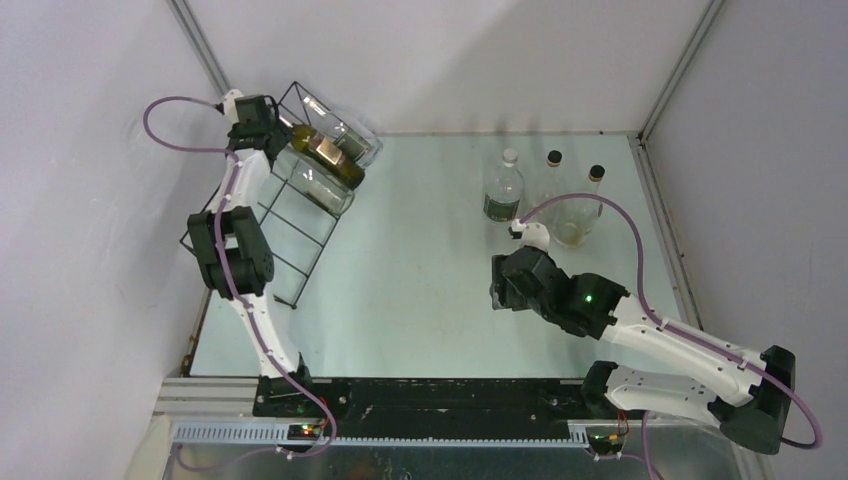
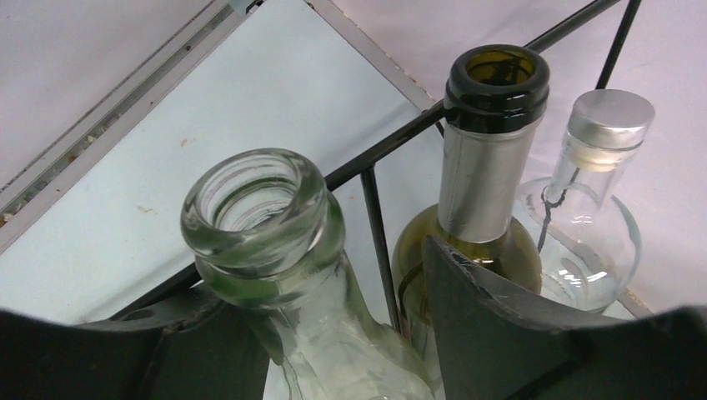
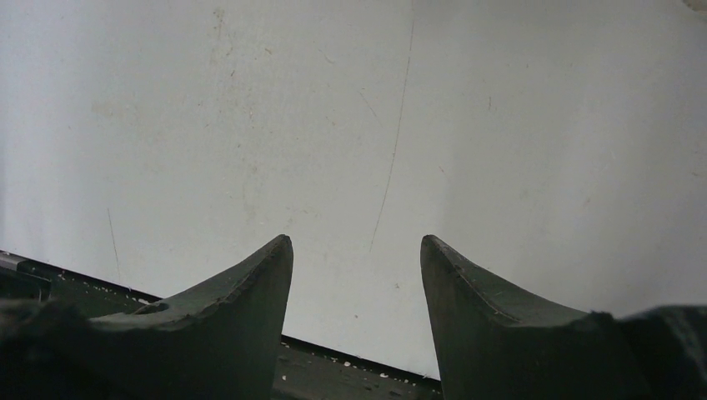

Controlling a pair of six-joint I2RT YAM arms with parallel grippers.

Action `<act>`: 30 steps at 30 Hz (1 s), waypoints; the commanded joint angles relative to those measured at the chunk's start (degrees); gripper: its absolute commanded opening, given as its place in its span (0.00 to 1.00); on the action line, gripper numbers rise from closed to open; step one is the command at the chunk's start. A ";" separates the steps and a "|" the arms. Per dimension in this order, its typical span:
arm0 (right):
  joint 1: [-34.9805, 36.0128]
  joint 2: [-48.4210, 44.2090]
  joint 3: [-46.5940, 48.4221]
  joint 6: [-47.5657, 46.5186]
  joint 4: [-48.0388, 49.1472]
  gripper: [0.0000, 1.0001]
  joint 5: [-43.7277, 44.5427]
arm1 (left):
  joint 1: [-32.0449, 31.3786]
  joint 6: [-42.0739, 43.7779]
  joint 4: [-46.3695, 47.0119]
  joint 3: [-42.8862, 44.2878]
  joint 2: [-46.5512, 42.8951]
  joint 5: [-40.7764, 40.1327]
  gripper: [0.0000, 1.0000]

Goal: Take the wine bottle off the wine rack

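From above, the wine rack (image 1: 300, 222) stood at the far left of the table (image 1: 420, 260) with a green wine bottle (image 1: 325, 152) and a clear bottle (image 1: 315, 185) lying in it. The left wrist view showed the left gripper (image 2: 321, 283) half open around the clear bottle's neck (it was not clear if it was squeezing). The right wrist view showed the right gripper (image 3: 357, 246) open and holding nothing.

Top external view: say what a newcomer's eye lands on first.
The black wire wine rack at the table's far left holds bottles, with the left hand at their necks. Its wrist view shows a clear bottle with its open neck between the fingers, a green wine bottle beside it. Three upright bottles stand at the far right.
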 commanded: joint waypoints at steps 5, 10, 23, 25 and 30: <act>-0.80 0.30 0.02 -1.05 2.32 0.61 -0.34 | 1.55 0.02 3.51 1.80 0.97 -2.49 0.56; -0.84 0.89 0.01 -1.01 2.33 0.61 -0.85 | 1.60 0.77 4.93 -0.12 -0.63 -2.86 0.46; -0.89 0.46 0.01 -0.24 1.40 0.61 -0.78 | 1.13 1.25 15.09 -11.59 -10.63 -1.50 0.02; -0.81 0.42 0.01 -0.18 1.40 0.61 -0.87 | 0.92 1.19 17.35 -14.06 -12.19 -1.42 0.00; -0.71 -0.22 0.01 -0.03 0.64 0.61 -0.92 | 0.12 -0.02 19.92 -17.43 -15.48 -0.72 0.00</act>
